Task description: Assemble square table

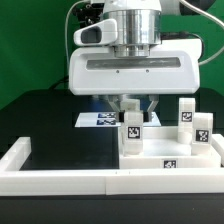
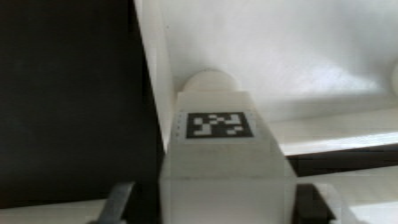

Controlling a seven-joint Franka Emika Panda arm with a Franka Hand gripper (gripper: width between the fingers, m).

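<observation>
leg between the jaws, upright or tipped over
Upright: the leg stands on end on the tabletop slab, its tag facing the exterior view.

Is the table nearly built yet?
Nearly. Done: three legs stand in place. In hand: the gripper looks closed on one leg standing on the slab. Left: only that leg; two more legs stand in place at the exterior view's right. A fourth is visible behind the held one.

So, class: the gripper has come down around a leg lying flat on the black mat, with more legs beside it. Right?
Not quite. In the exterior view the leg between the gripper fingers stands upright on the white tabletop, not flat on the mat. Other legs do stand beside it.
</observation>
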